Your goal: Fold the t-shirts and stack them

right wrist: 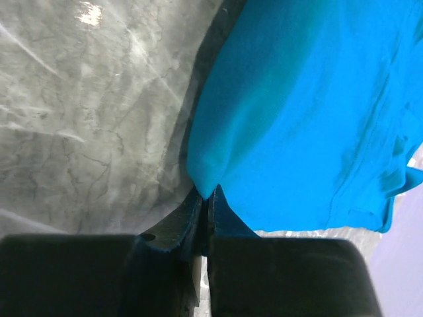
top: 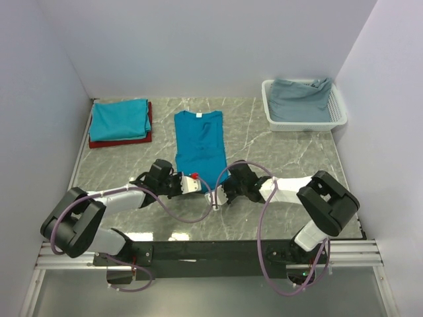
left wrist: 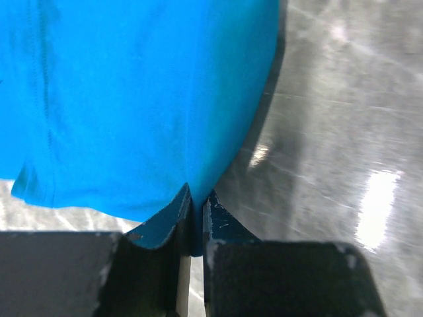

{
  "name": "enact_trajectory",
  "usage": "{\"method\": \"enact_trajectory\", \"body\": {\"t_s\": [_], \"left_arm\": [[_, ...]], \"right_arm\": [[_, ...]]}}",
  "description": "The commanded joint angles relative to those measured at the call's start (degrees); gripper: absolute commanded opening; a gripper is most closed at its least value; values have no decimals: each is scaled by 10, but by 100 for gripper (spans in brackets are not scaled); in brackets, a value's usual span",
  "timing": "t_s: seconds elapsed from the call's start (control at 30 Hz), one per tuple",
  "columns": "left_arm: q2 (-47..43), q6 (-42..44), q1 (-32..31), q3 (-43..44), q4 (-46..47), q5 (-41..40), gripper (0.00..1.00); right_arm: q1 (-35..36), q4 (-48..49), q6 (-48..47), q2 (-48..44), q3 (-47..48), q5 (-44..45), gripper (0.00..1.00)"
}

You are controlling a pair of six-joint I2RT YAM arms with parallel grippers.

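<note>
A teal-blue t-shirt [top: 199, 144] lies on the table, folded lengthwise into a narrow strip, neck at the far end. My left gripper [top: 195, 185] is shut on its near left hem corner; in the left wrist view the cloth [left wrist: 145, 99] is pinched between the fingers [left wrist: 165, 218]. My right gripper [top: 221, 191] is shut on the near right hem corner, and the cloth [right wrist: 297, 112] is clamped in the right wrist view. A folded teal t-shirt [top: 119, 119] lies on a dark red folded one [top: 99, 142] at the far left.
A white lattice basket [top: 337, 115] at the far right holds a grey-blue garment [top: 301, 99]. Grey walls close the table at the back and sides. Purple cables loop off both arms near the front edge.
</note>
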Motion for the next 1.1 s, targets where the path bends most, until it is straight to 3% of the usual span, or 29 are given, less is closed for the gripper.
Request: {"method": "enact_trajectory", "body": {"t_s": [0.0, 0.23, 0.4, 0.5, 0.7, 0.93, 1.07], "left_arm": [[-25, -13, 1, 20, -48, 50, 1], [-103, -62, -14, 42, -163, 126, 0], [-151, -113, -73, 29, -216, 149, 0], [-179, -141, -99, 11, -211, 143, 0], [-188, -119, -100, 36, -188, 78, 0], [-108, -43, 15, 122, -179, 109, 0], [-41, -32, 73, 168, -132, 116, 0]], "right_arm": [[0, -50, 0, -23, -2, -13, 0], [15, -199, 29, -170, -45, -78, 0], [66, -321, 87, -301, -62, -98, 0], [75, -324, 120, -331, -67, -89, 0], [48, -281, 189, -331, -38, -60, 0], [-82, -249, 220, -259, 88, -86, 0], [-115, -223, 244, -161, 172, -84, 0]]}}
